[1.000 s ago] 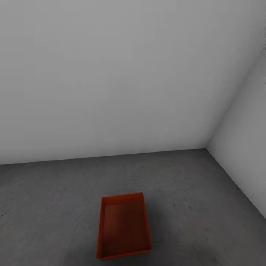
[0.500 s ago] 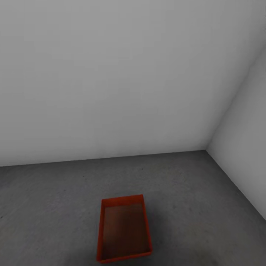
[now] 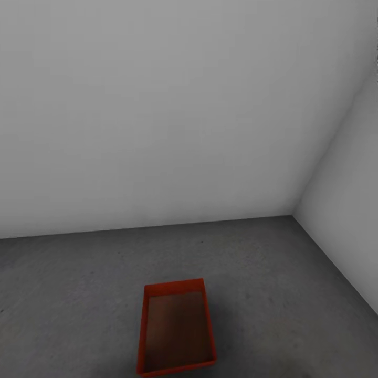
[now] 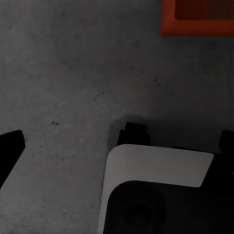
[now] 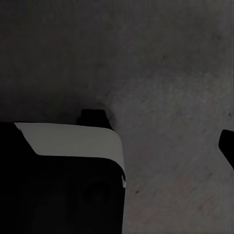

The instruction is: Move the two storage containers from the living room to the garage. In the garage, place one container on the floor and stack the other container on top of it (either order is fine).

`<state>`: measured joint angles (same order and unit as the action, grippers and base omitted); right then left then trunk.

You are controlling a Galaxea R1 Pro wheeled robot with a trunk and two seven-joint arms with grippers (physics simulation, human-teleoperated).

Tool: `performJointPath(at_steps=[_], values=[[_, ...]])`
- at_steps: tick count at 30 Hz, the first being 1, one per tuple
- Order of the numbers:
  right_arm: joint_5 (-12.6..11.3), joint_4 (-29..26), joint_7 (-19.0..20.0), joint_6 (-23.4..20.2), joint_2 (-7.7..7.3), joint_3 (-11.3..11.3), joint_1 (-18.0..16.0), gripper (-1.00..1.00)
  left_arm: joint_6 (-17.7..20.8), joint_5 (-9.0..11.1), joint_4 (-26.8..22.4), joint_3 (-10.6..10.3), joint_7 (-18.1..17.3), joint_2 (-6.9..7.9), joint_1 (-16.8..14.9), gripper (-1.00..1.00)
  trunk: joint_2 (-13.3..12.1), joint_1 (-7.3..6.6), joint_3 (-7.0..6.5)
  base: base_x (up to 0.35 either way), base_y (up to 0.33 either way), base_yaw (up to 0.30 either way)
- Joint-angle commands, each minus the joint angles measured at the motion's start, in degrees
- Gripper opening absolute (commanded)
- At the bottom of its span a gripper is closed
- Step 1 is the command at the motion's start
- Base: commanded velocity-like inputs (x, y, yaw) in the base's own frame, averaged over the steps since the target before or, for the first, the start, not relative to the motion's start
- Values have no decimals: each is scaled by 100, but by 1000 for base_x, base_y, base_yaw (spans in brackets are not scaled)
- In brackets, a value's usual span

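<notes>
Since a second ago, only the head view has shifted a little, the bin (image 3: 176, 329) sliding slightly lower in it. Both grippers look wide open in the wrist views. Lidless and empty, the bin sits on the floor (image 3: 273, 273), near the corner where two walls (image 3: 157, 115) meet.

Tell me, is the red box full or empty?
Empty: the storage container sits upright on the floor, bare bottom showing.
</notes>
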<state>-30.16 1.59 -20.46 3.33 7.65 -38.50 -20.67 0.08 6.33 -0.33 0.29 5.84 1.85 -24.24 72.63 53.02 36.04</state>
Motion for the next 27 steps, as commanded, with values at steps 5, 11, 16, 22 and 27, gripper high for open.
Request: performJointPath(at_steps=[5,11,16,22,27], values=[[-60,17,4,37,5,-43,0,100,1,57,-2,-2,5,0,-2,100,3,0,-40,0,0,0],[-53,17,7,49,3,-43,56,100,1,54,-2,-2,5,0,-2,100,3,0,-94,0,0,0],[-52,17,7,46,8,-43,73,100,1,57,-2,-2,5,0,-2,100,3,0,-139,0,0,0],[-51,17,7,45,7,-43,76,100,1,56,-2,-2,5,0,-2,100,3,0,-193,0,0,0],[-51,17,7,52,1,-43,75,100,1,58,-2,-2,5,0,-2,100,3,0,-238,0,0,0]])
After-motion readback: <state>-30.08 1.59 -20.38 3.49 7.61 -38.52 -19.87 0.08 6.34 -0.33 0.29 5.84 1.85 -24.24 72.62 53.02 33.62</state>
